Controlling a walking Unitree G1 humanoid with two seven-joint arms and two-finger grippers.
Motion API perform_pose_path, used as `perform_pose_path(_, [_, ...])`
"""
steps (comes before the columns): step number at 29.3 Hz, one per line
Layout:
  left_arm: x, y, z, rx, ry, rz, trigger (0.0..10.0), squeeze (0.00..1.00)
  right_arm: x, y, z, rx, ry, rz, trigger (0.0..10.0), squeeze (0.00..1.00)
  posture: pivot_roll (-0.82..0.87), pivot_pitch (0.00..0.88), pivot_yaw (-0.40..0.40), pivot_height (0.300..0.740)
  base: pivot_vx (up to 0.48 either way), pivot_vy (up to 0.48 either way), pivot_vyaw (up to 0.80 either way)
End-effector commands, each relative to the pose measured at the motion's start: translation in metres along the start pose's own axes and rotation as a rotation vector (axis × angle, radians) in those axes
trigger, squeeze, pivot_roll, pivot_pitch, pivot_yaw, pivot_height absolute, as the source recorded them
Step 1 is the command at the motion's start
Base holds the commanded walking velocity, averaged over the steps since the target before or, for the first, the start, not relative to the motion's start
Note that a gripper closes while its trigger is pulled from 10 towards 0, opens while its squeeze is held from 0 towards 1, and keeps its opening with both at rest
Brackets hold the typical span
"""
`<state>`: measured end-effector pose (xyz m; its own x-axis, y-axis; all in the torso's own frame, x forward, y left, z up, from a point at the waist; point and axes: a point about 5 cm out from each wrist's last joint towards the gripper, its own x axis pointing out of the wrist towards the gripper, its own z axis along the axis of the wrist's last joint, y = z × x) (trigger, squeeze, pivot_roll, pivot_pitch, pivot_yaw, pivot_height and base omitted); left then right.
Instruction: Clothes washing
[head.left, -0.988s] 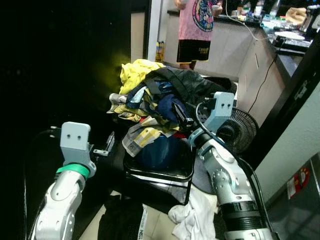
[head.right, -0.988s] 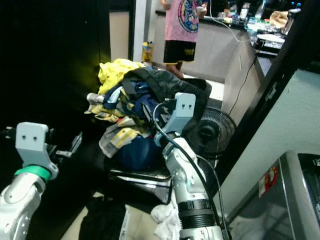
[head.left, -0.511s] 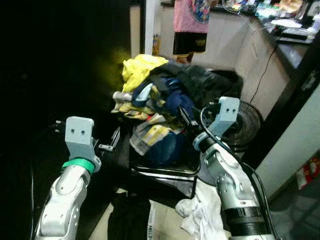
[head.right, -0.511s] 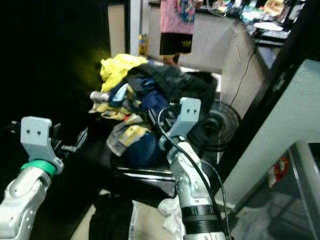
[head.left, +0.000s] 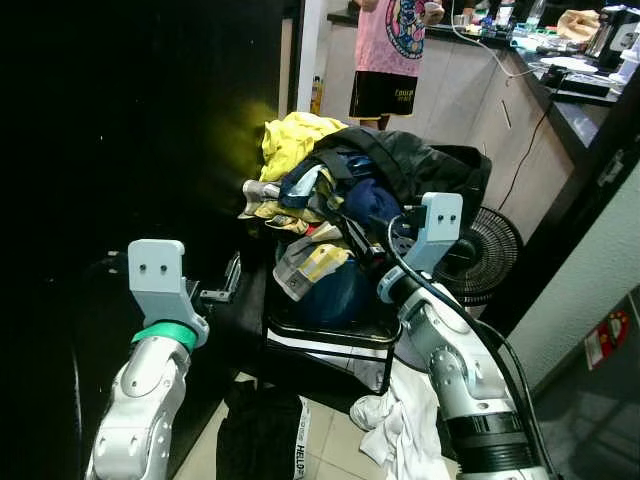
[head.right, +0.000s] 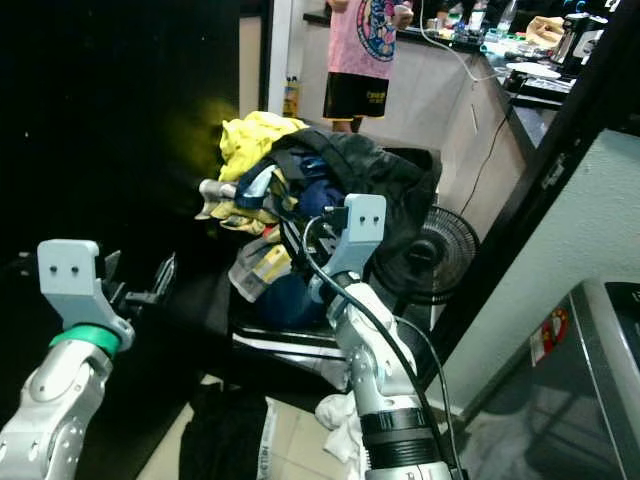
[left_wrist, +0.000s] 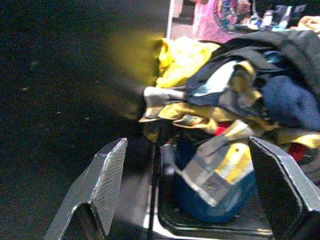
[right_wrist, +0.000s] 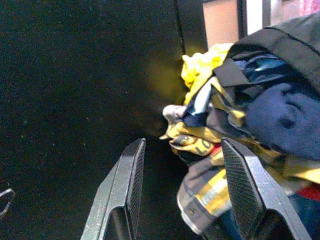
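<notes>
Evidently little was done: I had both claws, left gripper (left_wrist: 187, 195) and right gripper (right_wrist: 182, 192), spread empty before the heaped, untouched laundry.

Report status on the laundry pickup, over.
Both grippers open: left gripper short of the clothes pile, right gripper at its front. Pile heaped on black chair. Garments on floor, fan beside.

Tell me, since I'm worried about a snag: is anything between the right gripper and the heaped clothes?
Nothing visible. The right gripper, jaws open, points straight at the multicoloured heap of clothes on the black chair; open space lies between them.
</notes>
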<state>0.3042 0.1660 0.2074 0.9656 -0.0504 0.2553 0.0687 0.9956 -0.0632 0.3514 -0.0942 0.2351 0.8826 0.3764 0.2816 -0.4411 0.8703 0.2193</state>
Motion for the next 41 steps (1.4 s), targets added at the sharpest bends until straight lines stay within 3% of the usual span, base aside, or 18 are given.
perform_pose_path(1, [0.000,-0.004,0.002,-0.010,-0.017,-0.010,10.0,0.00,-0.003,-0.003,0.000,-0.011,0.008,-0.011,10.0,0.00,0.01,0.026,-0.054,0.740,0.255,0.000,0.00])
perform_pose_path(9, [0.003,-0.001,0.001,-0.013,-0.014,-0.009,10.0,0.00,-0.006,-0.009,0.000,-0.081,0.018,-0.025,10.0,0.00,0.01,0.023,-0.051,0.740,0.291,0.000,0.00])
perform_pose_path(11, [0.002,0.004,-0.003,-0.004,0.000,-0.004,10.0,0.00,-0.013,-0.019,-0.003,-0.130,0.026,-0.043,10.0,0.00,0.01,0.022,-0.039,0.740,0.274,0.000,0.00])
perform_pose_path(16, [0.001,0.009,-0.007,0.002,0.017,0.006,10.0,0.00,-0.023,-0.031,-0.004,-0.136,0.030,-0.083,10.0,0.00,0.01,0.019,-0.023,0.740,0.274,0.000,0.00])
perform_pose_path(20, [-0.001,0.018,-0.024,-0.005,0.065,0.040,10.0,0.00,-0.035,-0.044,-0.007,-0.166,0.054,-0.125,10.0,0.00,0.00,0.021,-0.020,0.740,0.268,0.000,0.00])
perform_pose_path(34, [-0.004,0.019,-0.028,-0.009,0.074,0.049,10.0,0.00,-0.040,-0.047,-0.016,-0.168,0.086,-0.137,10.0,0.00,0.00,0.025,-0.040,0.740,0.263,0.000,0.00])
perform_pose_path(41, [0.000,0.014,-0.020,-0.021,0.039,0.044,10.0,0.00,-0.031,-0.040,-0.004,-0.141,0.041,-0.132,10.0,0.00,0.00,0.024,-0.045,0.740,0.297,0.000,0.00])
